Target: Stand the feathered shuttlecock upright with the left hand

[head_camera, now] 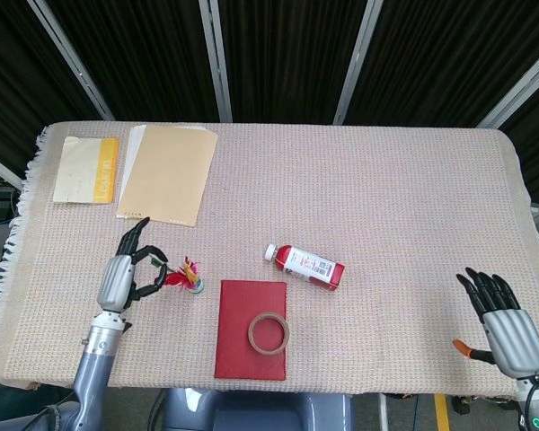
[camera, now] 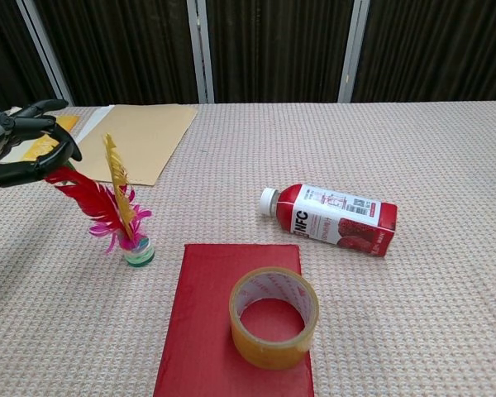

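Left hand's thumb and index finger curled, a green feather still between them, fingertips just beside red feather tip of feathered shuttlecock [camera: 116, 209]; shuttlecock upright on surface [head_camera: 368, 189], base beside red notebook [camera: 230, 323]. Right hand [head_camera: 503, 319] spread wide, holding nothing, at surface's near edge

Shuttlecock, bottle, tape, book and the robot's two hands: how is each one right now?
shuttlecock: standing upright on its base, feathers up
left hand: thumb and index finger curled, a green feather still between them, beside the shuttlecock; whether a fingertip touches a red feather cannot be told
right hand: open, holding nothing
bottle: lying on its side, cap on
tape roll: lying flat on the red book
red book: closed, flat on the table
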Robot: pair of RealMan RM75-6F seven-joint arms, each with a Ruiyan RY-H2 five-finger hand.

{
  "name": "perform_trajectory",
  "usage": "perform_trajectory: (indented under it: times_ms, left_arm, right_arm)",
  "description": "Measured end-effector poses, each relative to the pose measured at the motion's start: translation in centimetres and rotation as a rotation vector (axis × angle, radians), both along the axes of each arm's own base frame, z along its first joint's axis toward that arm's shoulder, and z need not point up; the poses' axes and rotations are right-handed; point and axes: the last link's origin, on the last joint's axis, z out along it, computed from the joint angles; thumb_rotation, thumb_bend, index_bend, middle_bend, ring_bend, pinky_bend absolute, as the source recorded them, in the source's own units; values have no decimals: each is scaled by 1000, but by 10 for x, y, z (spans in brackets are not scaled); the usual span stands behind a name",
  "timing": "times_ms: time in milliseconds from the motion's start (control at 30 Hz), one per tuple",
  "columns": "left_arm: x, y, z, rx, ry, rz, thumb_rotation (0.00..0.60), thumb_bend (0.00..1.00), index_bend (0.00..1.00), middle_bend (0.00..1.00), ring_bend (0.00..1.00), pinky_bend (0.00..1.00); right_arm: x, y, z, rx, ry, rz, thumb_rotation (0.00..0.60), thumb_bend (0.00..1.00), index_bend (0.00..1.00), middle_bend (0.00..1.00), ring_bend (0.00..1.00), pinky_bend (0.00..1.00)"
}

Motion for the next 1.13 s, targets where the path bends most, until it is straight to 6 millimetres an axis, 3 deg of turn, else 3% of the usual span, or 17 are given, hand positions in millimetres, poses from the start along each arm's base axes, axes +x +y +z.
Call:
perform_trajectory:
  times_ms: [67,167,367,600,700,867,1033,1133]
  left_arm:
    - [-5,-5,3,-3,-14,0,384,308,182,0,0,0]
    - [-6,-8,8,11,-34,-17,382,203,4,0,0,0]
    - [3,-14,27,73,-72,-81,383,147,0,0,0,0]
    - [6,-27,71,172,31,-148,384,153,41,0,0,0]
    - [-5,-39,95,198,178,-131,385,153,41,0,0,0]
    - [-36,-76,128,185,474,-4,382,153,46,0,0,0]
    - [-68,-119,139,105,612,224,382,152,47,0,0,0]
    - [-78,-127,139,66,632,278,383,152,47,0,0,0]
  right_arm:
    - [0,0,-1,2,3,-2,600,75,0,0,0,0]
    - [1,-1,-3,10,10,-6,600,76,0,0,0,0]
    - [1,-2,-6,16,16,-15,600,77,0,0,0,0]
    - [2,0,-4,8,17,-19,600,77,0,0,0,0]
    - [1,1,0,-10,21,-26,600,76,0,0,0,0]
    - [-2,2,5,-56,48,-56,600,77,0,0,0,0]
    - [-1,3,5,-68,54,-63,600,77,0,0,0,0]
    - [-1,3,3,-60,55,-62,600,77,0,0,0,0]
